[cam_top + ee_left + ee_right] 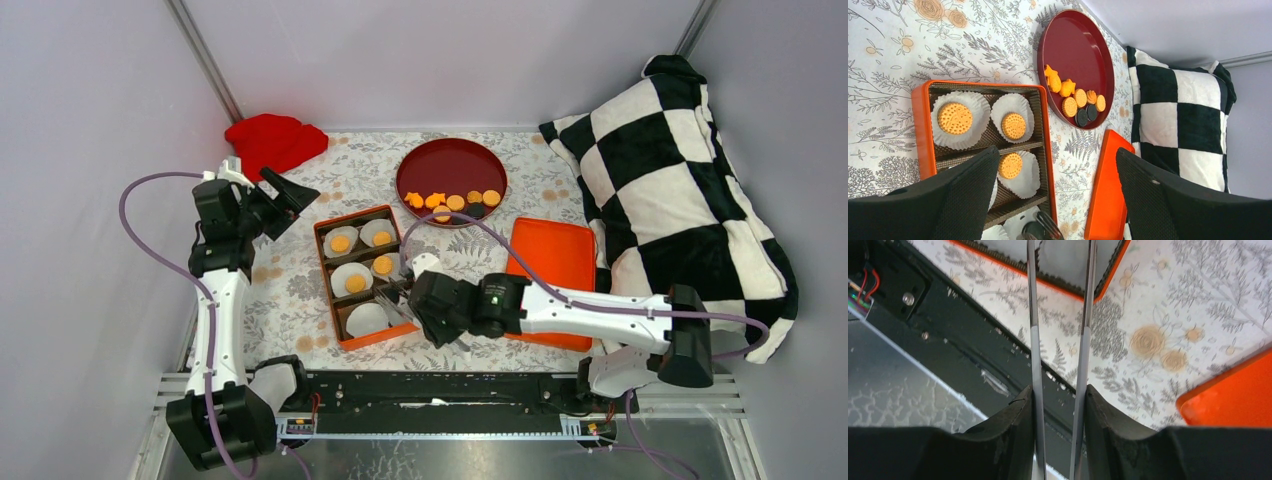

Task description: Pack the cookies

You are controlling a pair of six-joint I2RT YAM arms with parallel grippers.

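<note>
Several orange and two black cookies (455, 201) lie on the dark red round plate (450, 165); they also show in the left wrist view (1075, 97). The orange box (322, 262) holds white paper cups, several with an orange cookie (355, 283), as in the left wrist view (955, 118). My right gripper (425, 305) is shut on metal tongs (1034, 340) that reach over the box's near end. A dark round shape (1032, 229) sits at the tong tips over a cup. My left gripper (1057, 152) is open and empty, held above the table left of the box.
An orange lid (548, 280) lies right of the box. A black-and-white checked pillow (680, 190) fills the right side. A red cloth (275, 140) lies at the back left. The black rail (973, 340) runs along the near edge.
</note>
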